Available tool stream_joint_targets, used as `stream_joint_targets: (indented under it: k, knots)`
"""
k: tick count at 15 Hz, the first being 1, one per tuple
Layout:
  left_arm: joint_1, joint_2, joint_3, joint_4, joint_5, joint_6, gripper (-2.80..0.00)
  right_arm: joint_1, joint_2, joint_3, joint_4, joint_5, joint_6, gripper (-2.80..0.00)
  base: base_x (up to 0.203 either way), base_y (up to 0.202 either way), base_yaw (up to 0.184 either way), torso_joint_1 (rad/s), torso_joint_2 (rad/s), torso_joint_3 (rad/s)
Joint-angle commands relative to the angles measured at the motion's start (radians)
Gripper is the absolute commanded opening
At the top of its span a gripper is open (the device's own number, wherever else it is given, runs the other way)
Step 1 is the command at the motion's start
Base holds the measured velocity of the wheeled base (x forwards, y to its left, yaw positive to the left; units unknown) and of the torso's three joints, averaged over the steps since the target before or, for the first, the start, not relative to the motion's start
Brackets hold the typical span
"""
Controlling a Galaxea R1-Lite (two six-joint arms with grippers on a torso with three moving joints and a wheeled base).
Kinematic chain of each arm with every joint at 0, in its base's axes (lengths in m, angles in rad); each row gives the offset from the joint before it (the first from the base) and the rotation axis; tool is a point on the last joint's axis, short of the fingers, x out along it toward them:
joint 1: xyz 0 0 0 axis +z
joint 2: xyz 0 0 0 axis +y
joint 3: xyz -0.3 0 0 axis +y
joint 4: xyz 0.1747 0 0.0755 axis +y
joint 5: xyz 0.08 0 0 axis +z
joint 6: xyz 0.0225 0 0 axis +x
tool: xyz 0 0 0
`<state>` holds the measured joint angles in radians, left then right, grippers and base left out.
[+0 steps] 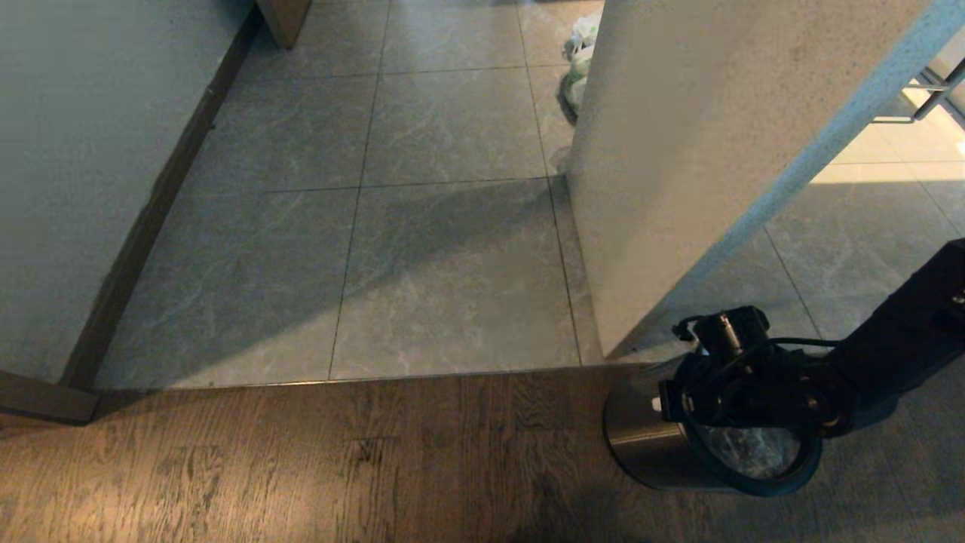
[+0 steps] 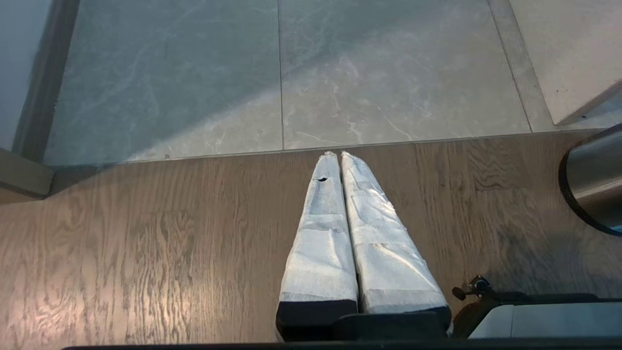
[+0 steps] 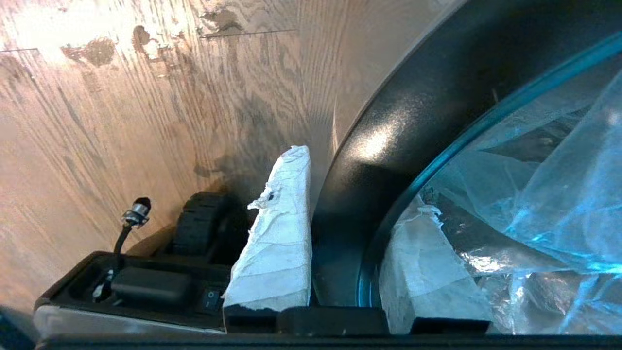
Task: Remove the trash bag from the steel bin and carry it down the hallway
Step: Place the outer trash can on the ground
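The steel bin (image 1: 641,441) stands on the wood floor at the lower right, beside a white pillar. The clear, crinkled trash bag (image 1: 754,452) lines its inside. My right gripper (image 3: 362,180) comes down over the bin's black rim (image 3: 413,97). One taped finger (image 3: 282,233) lies against the rim's outside. The other finger (image 3: 423,262) is inside, pressed into the trash bag (image 3: 549,184). The jaws are closed on rim and plastic together. My left gripper (image 2: 338,155) hangs shut and empty over the wood floor, with the bin (image 2: 593,180) off to its side. The hallway's tiled floor (image 1: 452,264) stretches ahead.
A white pillar (image 1: 678,151) rises just behind the bin. Tied white bags with green print (image 1: 579,60) lie past it on the tiles. A wall with a dark baseboard (image 1: 75,188) bounds the left. My own base (image 3: 146,287) sits close to the bin.
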<state>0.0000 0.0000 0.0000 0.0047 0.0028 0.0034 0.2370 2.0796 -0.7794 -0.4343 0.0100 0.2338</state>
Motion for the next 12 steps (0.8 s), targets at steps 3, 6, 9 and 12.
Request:
stream_joint_targets:
  k: [3, 6, 9, 12]
  knots:
    - [0.0, 0.0, 0.0, 0.0, 0.0, 0.0, -2.8, 0.007, -0.065, 0.009, 0.005, -0.018, 0.001, -2.8, 0.0, 0.0, 0.0, 0.0, 0.0, 0.0]
    - [0.0, 0.0, 0.0, 0.0, 0.0, 0.0, -2.8, 0.025, -0.168, 0.029, 0.035, -0.018, -0.004, -2.8, 0.0, 0.0, 0.0, 0.0, 0.0, 0.0]
    - [0.0, 0.0, 0.0, 0.0, 0.0, 0.0, -2.8, 0.041, -0.275, 0.077, 0.066, -0.018, -0.032, -2.8, 0.0, 0.0, 0.0, 0.0, 0.0, 0.0]
    - [0.0, 0.0, 0.0, 0.0, 0.0, 0.0, -2.8, 0.045, -0.377, 0.117, 0.081, -0.019, -0.107, -2.8, 0.0, 0.0, 0.0, 0.0, 0.0, 0.0]
